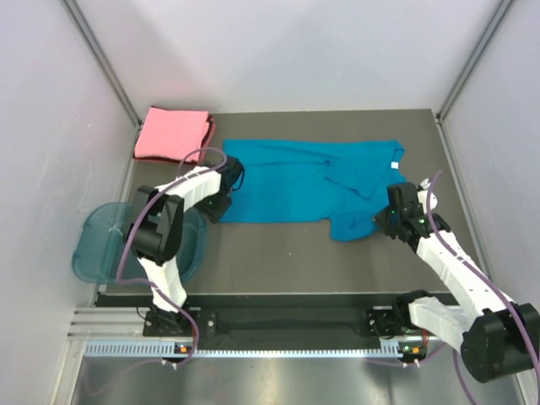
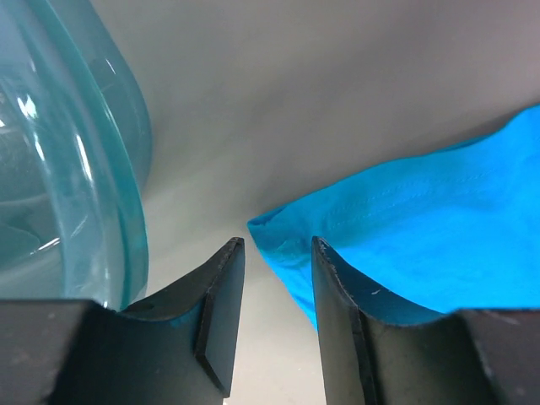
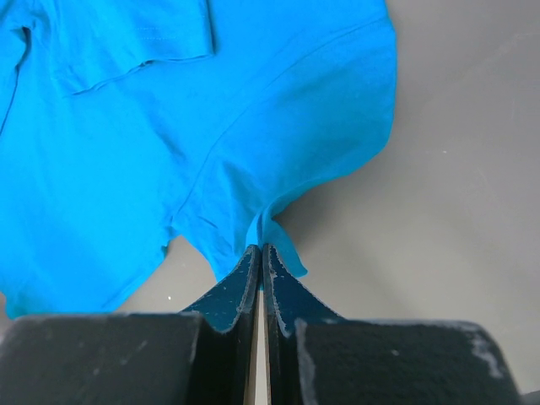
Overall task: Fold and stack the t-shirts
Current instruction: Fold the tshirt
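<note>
At the left gripper (image 2: 274, 253), jaws spread, nothing between them. Just past the tips, in line with the gap, sits a hem corner of the teal-blue t-shirt (image 2: 422, 219). The cloth runs off to the right behind the right-hand finger. Can't tell if the tips touch the cloth. The translucent blue tub (image 2: 76, 169) is close on the other side, apart from the shirt.

Right gripper (image 3: 261, 253): fingers pressed together, pinching a small tuck of the same shirt's near edge, with the rest of the shirt spreading away ahead and to the left.

Top view: the shirt lies partly folded on the dark table (image 1: 278, 253), long axis left-right, with the left gripper at its near-left corner and the right gripper at its near-right end. One arm per end, each nearest its own corner.

Judgement: next move depends on the left jaws going slightly forward to take that corner. Only then are both ends held.

The salmon-pink t-shirt (image 1: 171, 133) lies folded at the far-left corner of the table, beside the teal shirt's far-left end. Teal partly folded, not yet stacked.
</note>
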Robot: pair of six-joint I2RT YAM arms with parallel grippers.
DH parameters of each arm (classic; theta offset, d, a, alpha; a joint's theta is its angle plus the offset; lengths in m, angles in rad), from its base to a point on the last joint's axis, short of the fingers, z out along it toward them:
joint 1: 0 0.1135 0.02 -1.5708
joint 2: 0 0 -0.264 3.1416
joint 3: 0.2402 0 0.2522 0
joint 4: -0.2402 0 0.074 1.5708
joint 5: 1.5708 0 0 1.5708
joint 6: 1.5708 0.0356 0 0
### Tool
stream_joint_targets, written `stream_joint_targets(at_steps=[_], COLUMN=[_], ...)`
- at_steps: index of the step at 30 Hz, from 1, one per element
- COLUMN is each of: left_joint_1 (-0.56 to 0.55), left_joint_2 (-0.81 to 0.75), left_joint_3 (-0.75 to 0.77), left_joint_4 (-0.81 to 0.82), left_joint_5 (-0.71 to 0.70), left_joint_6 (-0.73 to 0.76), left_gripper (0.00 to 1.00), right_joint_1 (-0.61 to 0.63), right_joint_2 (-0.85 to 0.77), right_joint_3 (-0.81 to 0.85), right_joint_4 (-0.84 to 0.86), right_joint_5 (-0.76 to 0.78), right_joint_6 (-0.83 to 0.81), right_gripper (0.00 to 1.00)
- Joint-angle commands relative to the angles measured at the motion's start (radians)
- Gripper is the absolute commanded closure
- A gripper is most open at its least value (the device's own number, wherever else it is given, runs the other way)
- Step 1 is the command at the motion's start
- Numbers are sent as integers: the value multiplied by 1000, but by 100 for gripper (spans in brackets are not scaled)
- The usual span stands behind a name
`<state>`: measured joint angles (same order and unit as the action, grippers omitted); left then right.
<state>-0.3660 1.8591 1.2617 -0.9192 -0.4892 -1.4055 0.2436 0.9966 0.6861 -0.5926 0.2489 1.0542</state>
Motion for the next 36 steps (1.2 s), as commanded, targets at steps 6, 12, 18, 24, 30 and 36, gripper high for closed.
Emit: stream_joint_targets(at_steps=[6,12,18,24,30,36], left_joint_1=[-17,-22,-27,-28,-28,-27], left_joint_2=[23,19,-21,-54,-63,-28], left_joint_3=[-19,-1,45,70,140,257], left_joint_4=[13,6,16,68,80,62], left_joint_5=[34,23,-3,-31,-77,-169], left_joint_6=[-38,-13,48,146,217,284], left_gripper=[62,100,100,100,100,100], right_joint_1=[-23,-29,-33,-33,-46,-72], right_joint_2=[-33,-47,-69,-72,-49,17], right_joint_3=[-13,1,44,95,136,219], right_joint_4=[13,-4,-7,14,56,96], right_joint_5=[6,32,78,125,151,164], right_joint_6=[-20,-30,-56,-121,-183,-247], right_gripper=[100,100,100,100,100,100])
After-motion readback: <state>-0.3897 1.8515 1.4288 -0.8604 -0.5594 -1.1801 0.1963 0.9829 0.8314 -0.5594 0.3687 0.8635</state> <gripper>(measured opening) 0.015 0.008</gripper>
